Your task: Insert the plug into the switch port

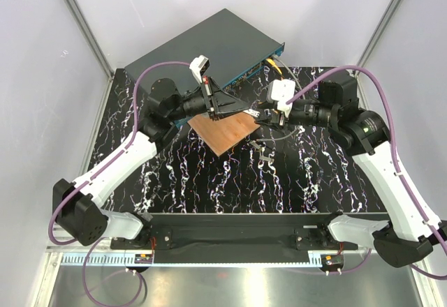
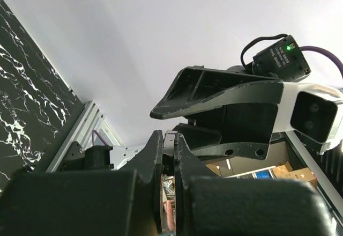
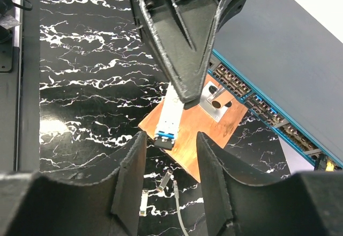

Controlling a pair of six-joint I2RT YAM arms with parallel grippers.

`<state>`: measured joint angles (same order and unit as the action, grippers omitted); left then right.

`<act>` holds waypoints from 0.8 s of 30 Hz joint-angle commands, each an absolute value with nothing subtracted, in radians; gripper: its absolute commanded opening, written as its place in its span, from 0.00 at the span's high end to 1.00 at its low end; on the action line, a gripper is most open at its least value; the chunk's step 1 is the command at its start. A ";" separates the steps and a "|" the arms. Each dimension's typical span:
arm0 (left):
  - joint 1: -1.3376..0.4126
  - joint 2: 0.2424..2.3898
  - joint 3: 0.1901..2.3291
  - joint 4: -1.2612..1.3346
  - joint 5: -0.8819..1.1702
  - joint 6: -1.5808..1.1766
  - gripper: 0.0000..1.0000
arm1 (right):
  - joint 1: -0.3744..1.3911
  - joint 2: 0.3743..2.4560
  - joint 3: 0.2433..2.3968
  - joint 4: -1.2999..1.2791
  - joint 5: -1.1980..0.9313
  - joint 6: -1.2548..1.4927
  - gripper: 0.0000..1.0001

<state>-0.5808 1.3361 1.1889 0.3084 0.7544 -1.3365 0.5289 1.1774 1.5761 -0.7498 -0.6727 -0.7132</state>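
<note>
You had the left gripper [image 3: 185,92] clenched on the plug [image 3: 167,119], a slim silver body with a blue end. It hung over the wooden board [image 3: 209,134] on the desk [image 3: 80,64], well short of the switch [image 3: 278,37]. The right gripper [image 1: 264,117] sat close in front of it, jaws released and nothing between them. The switch port [image 3: 260,103] you wanted was one of many alike along the teal front face behind the board, and the plug had not reached any of them.

This looked like a hand-over: the blue end pointed at the right jaws, while the left jaws covered the other end. To do it well, you needed to:
- bring the right jaws square onto the plug's flat sides, near the blue end;
- clamp firmly before letting the left jaws go;
- keep the plug over the board, so that a slip would drop it somewhere reachable.

After that, the plug's long axis had to be lined up with one socket and pushed in straight. A skewed approach would likely have jammed on the port's rim. Which socket was meant, I could not tell.
</note>
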 commanded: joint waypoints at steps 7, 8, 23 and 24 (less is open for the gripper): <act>-0.581 1.307 1.200 0.327 0.758 -1.328 1.00 | 0.526 1.190 1.615 -0.699 -0.680 -0.689 0.55; -0.581 1.310 1.204 0.325 0.758 -1.327 1.00 | 0.526 1.192 1.615 -0.699 -0.672 -0.693 0.57; -0.595 1.333 1.227 0.278 0.730 -1.305 1.00 | 0.525 1.212 1.628 -0.689 -0.615 -0.666 0.91; -0.594 1.332 1.227 0.266 0.729 -1.302 0.98 | 0.526 1.212 1.631 -0.684 -0.612 -0.658 0.96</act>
